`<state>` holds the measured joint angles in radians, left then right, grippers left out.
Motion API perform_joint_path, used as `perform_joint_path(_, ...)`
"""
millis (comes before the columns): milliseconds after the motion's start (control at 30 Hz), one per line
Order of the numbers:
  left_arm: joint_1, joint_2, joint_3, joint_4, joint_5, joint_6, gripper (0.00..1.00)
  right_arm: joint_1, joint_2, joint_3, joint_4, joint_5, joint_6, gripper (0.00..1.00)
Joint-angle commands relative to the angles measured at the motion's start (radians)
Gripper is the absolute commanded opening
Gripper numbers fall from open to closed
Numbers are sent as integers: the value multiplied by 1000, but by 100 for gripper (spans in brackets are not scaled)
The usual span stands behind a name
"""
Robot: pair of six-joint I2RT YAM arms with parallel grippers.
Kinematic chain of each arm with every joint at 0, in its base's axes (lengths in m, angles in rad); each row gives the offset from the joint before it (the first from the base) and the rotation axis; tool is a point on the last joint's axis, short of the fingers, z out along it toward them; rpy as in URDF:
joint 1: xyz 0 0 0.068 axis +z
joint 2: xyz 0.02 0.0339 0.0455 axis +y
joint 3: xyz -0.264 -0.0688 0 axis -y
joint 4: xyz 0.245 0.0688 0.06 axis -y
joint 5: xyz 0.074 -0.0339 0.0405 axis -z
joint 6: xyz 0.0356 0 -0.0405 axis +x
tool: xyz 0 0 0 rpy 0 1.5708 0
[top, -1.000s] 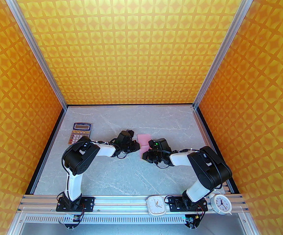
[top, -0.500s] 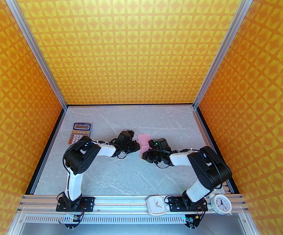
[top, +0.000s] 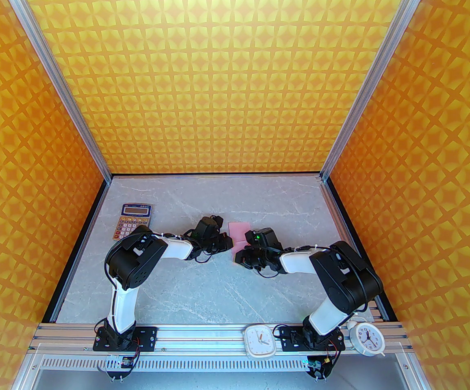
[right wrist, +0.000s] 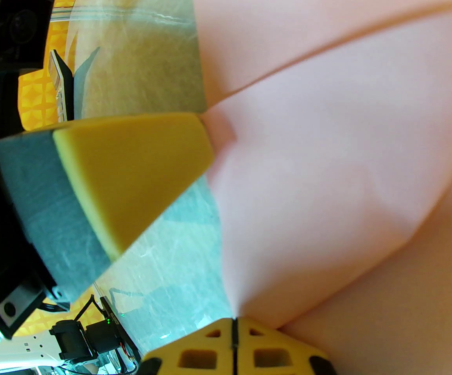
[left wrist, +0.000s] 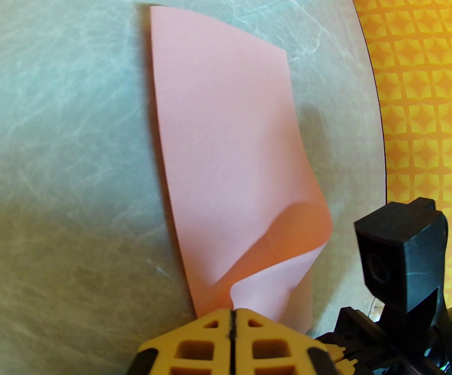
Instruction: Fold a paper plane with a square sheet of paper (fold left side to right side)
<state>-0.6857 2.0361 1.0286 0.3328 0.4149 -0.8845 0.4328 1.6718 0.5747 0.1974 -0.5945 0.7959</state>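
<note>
The left claw (left wrist: 232,314) pinches a corner of the square sheet of paper (left wrist: 222,131), and the right claw (right wrist: 234,322) nips it too. Right of the calculator (top: 133,217), it looks doubled over but puffy, with creasing, nose and wings all ahead.

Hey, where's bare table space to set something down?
Free: table between the arms and near rail; far strip along the back wall. Crowded: centre, left gripper and right gripper pinching the square sheet of paper; calculator far left.
</note>
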Motion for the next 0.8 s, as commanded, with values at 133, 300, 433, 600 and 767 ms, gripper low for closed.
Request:
perform_joint_path(133,6,19,35,-8,20,28,5,9,24,21,-101,73,-31,4)
perform_joint_path(300,8,24,48,-30,20,42,5,9,25,16,-108,76,-34,4)
perform_joint_path(433,8,29,51,-37,21,47,5,9,24,17,-105,74,-33,4)
perform_joint_path(600,12,26,44,-43,18,51,6,9,26,17,-105,73,-32,4)
perform_joint_path(767,17,16,47,-65,4,69,7,9,26,18,-104,70,-33,5)
